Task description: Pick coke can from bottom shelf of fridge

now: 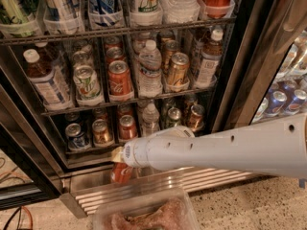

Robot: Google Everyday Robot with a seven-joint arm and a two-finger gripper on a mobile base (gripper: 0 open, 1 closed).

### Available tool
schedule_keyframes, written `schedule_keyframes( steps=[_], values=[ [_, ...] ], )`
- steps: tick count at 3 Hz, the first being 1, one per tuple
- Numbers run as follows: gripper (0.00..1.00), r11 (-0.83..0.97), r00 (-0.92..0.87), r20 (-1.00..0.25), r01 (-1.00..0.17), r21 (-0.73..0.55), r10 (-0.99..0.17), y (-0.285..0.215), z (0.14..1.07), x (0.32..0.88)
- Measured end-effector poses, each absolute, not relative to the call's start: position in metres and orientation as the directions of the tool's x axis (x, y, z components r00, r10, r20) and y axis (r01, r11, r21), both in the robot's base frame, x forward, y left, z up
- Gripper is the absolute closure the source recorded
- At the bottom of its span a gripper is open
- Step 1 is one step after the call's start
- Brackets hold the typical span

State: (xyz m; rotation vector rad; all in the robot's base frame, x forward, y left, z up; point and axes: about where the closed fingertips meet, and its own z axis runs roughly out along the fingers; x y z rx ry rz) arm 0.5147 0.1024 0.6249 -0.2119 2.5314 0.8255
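The fridge (242,75) stands open, its wire racks full of cans and bottles. My white arm reaches in from the right. My gripper (119,161) is at the arm's left end, just in front of the bottom shelf (88,151). It is shut on a red coke can (122,173), which hangs below the wrist in front of the ribbed steel base (211,176), off the rack. The fingers are mostly hidden by the wrist. Another red coke can (127,127) stands on the bottom shelf behind, between a gold-brown can (101,131) and a water bottle (150,119).
A blue-and-silver can (76,135) stands at the bottom shelf's left. A third red can (119,78) stands on the rack above. A clear plastic tub (144,213) sits on the floor below the gripper. The door frame (29,143) is on the left.
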Motion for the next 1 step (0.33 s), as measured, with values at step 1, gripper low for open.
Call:
schedule_keyframes(
  steps=[1],
  values=[
    [1.00,0.784,-0.924,-0.382,-0.255,0.566,-0.024,0.1063,0.6335,0.4829]
  ],
)
